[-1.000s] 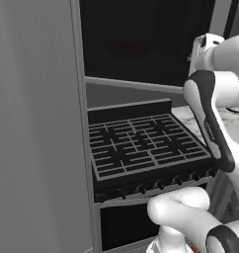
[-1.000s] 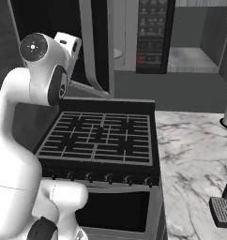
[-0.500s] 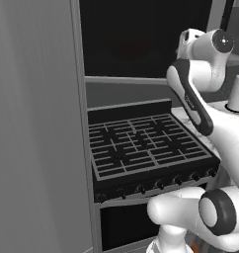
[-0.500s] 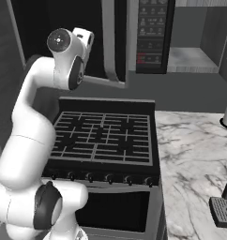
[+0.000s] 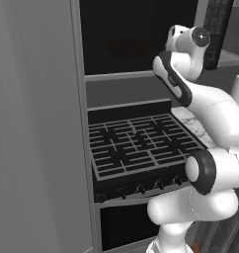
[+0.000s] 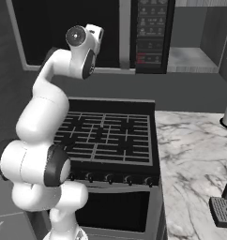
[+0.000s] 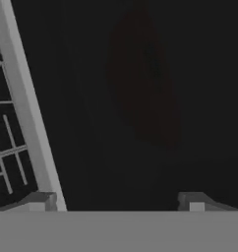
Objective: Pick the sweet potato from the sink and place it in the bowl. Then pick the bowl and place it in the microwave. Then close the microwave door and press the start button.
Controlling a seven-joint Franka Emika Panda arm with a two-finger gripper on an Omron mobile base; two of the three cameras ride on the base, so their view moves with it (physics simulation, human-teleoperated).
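Arm swung up since a second ago — door shut.
Tool (image 7: pixel 116 204) open, empty, facing dark tinted-glass microwave door (image 7: pixel 140 98) — start button next.

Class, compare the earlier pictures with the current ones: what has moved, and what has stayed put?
The white robot arm has swung up and forward over the black grated stove, its hand now facing the dark tinted-glass microwave door. The jaws stand open, holding nothing. The microwave door has swung shut; stove and marble counter are unchanged.
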